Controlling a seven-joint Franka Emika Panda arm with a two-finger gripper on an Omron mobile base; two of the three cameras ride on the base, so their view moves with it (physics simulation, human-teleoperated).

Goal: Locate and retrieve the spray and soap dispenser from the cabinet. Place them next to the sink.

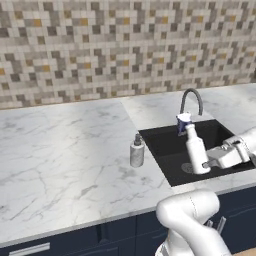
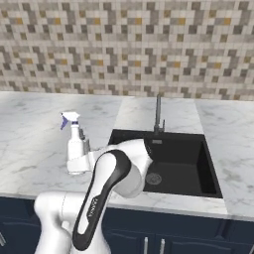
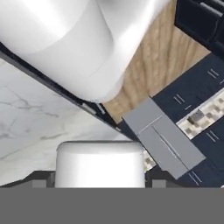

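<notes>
The pincer (image 1: 207, 164) is clamped on the lower body of the spray (image 1: 195, 149), which is tilted between its fingers at right of centre in the left base view. In the right base view the same bottle shows at middle left, and in the hand view its white body sits between the finger tips at the bottom. The soap dispenser (image 1: 137, 151) already stands on the white marble tabletop (image 1: 65, 150), just beside the left rim of the black sink (image 1: 165, 140). So the second carry appears to be in hand, near its end. The next move calls for lowering the spray onto bare tabletop beside the basin, not into it, clear of the dispenser, before parting the fingers. Count: one spray, one dispenser, one sink, one gooseneck faucet (image 1: 192, 100).
</notes>
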